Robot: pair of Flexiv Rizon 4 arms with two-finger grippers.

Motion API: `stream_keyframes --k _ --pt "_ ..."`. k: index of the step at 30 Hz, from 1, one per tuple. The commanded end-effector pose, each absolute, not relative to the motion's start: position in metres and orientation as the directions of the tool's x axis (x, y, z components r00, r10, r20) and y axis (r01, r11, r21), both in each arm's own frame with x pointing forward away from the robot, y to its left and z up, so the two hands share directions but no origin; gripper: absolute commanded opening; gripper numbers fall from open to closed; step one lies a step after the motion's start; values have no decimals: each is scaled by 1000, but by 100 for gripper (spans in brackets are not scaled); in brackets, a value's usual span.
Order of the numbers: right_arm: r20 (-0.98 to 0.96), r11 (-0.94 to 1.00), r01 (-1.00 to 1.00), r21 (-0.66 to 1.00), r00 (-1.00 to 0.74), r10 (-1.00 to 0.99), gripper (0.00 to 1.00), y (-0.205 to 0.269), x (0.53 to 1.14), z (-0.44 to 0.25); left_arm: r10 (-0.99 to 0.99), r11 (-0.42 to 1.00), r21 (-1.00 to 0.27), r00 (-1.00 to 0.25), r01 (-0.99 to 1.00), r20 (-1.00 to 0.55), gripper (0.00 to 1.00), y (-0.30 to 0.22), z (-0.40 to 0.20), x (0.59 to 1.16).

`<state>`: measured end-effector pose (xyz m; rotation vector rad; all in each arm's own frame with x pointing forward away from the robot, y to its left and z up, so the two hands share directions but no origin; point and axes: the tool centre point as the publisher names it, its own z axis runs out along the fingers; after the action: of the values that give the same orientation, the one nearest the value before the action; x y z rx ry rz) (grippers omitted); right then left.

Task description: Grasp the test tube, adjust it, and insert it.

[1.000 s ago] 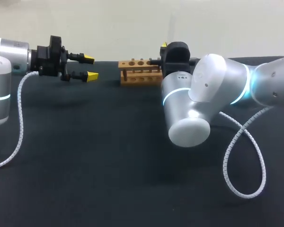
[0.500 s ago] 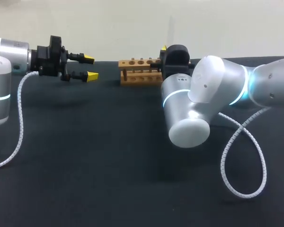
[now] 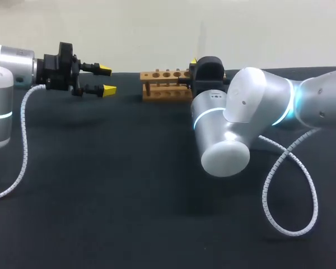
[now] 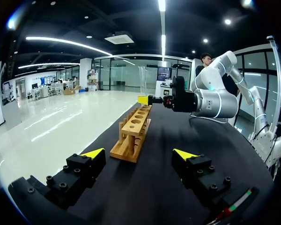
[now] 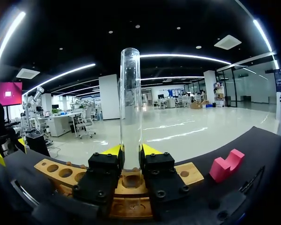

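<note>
Head view, from the left: the left claw (image 3: 103,78) hangs released, well apart from the wooden rack (image 3: 165,85). At the rack's right end, the right claw (image 5: 131,151) clamps 1 clear glass tube (image 5: 130,93) low down, upright over a hole. The tube looks light, slick and breakable, so a gentle low hold suits it.

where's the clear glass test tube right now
Right wrist view: the clear glass test tube stands upright in the right gripper, over a hole of the light wooden rack.
</note>
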<state>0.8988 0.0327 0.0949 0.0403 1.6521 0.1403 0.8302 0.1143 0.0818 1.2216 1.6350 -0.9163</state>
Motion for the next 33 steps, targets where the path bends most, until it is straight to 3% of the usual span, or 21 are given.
stream_keyframes --k 1,9,33 --pt "-990 961 -245 130 -86 112 25 29 897 95 321 249 -51 -132 967 -938 100 114 81 829" --pt "-990 961 -244 132 -88 114 44 27 898 97 321 249 -51 -132 967 -938 100 114 81 829" --pt "-990 960 -244 137 -62 126 41 34 882 113 321 249 -51 -132 967 -938 100 114 81 829"
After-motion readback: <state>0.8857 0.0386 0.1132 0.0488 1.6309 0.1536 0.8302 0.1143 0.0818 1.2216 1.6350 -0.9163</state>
